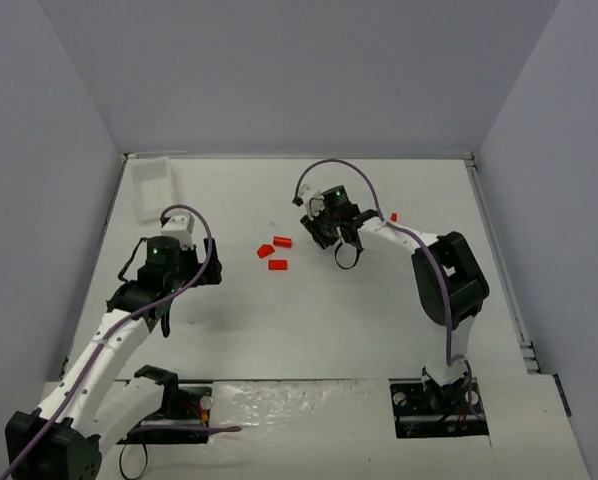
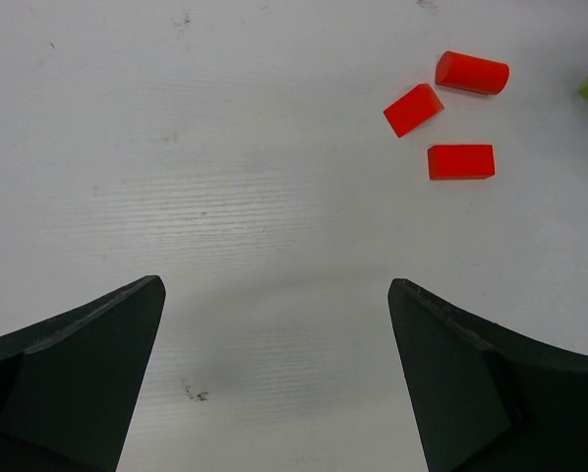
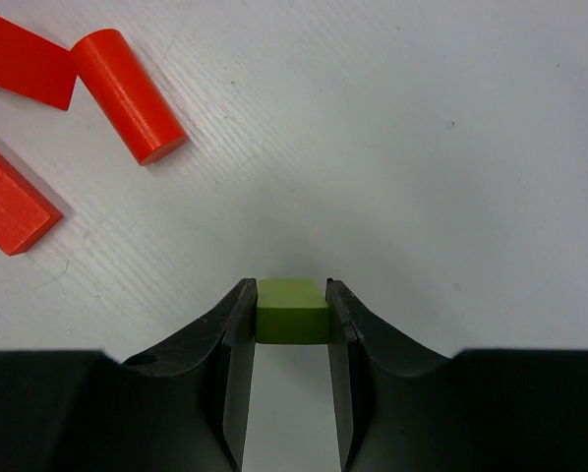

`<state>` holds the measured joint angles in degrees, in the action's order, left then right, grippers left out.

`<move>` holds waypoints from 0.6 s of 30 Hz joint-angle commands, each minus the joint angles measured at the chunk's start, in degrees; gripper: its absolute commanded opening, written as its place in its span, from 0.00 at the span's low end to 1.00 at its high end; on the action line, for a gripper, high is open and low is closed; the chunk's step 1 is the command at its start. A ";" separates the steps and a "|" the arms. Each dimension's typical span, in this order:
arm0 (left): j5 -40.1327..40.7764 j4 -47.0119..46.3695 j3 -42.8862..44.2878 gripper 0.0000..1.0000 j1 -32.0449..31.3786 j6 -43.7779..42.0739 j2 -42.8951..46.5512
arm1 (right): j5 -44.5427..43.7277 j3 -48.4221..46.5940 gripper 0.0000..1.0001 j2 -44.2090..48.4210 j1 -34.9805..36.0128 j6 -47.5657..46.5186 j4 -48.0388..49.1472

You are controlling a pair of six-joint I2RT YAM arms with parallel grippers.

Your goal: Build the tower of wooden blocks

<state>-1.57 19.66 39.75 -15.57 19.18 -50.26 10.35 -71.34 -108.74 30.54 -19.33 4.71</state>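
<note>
Here we see the left gripper (image 2: 276, 285) hanging over the table (image 1: 309, 330) with its jaws spread wide and holding nothing. Its two dark fingers (image 2: 88, 364) fill the lower corners of the left wrist view, and the white surface shows between them.

The right gripper (image 3: 289, 287) is clamped on the green stick (image 3: 292, 311). We see the stick's square end pinched between the two inner faces, with one finger touching each side. Whether the stick touches the table we cannot tell. From above, this gripper sits near the middle of the table, a little toward the far side. The left gripper sits well to its left and nearer the bases.

The other tower pieces lie loose. Three red ones form a small cluster between the two grippers, nearer the right one. They are a red cylinder (image 3: 129, 95) on its side, a left block (image 2: 413, 109) just beside it and turned at an angle, and a near block (image 2: 461, 161) on the side toward the bases. All three lie on the table, close together, and in the left wrist view we see a gap between each pair. The stick shows at the right edge of that same view, apart from the cluster. A fourth red piece (image 1: 393, 216) lies alone just beyond the right arm's forearm.

A tray (image 1: 151, 186) sits in the far left corner, well apart from the blocks and the right gripper, but just beyond the left gripper.
</note>
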 commanded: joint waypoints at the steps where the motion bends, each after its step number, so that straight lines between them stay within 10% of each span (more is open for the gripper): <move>1: 1.13 -2.79 1.01 0.97 0.28 -0.79 0.20 | -0.05 2.14 0.00 -0.02 0.29 2.05 9.01; 12: 1.13 -3.93 0.95 0.97 0.28 -1.08 -1.15 | 0.20 5.95 0.15 0.75 0.31 3.34 11.98; 18: 1.13 -4.25 0.95 0.97 0.28 -1.25 -1.01 | 0.64 6.04 0.43 1.31 0.22 3.43 11.87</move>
<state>-1.17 19.05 39.75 -15.57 18.63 -51.31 10.52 -65.67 -109.71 30.59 -16.46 15.55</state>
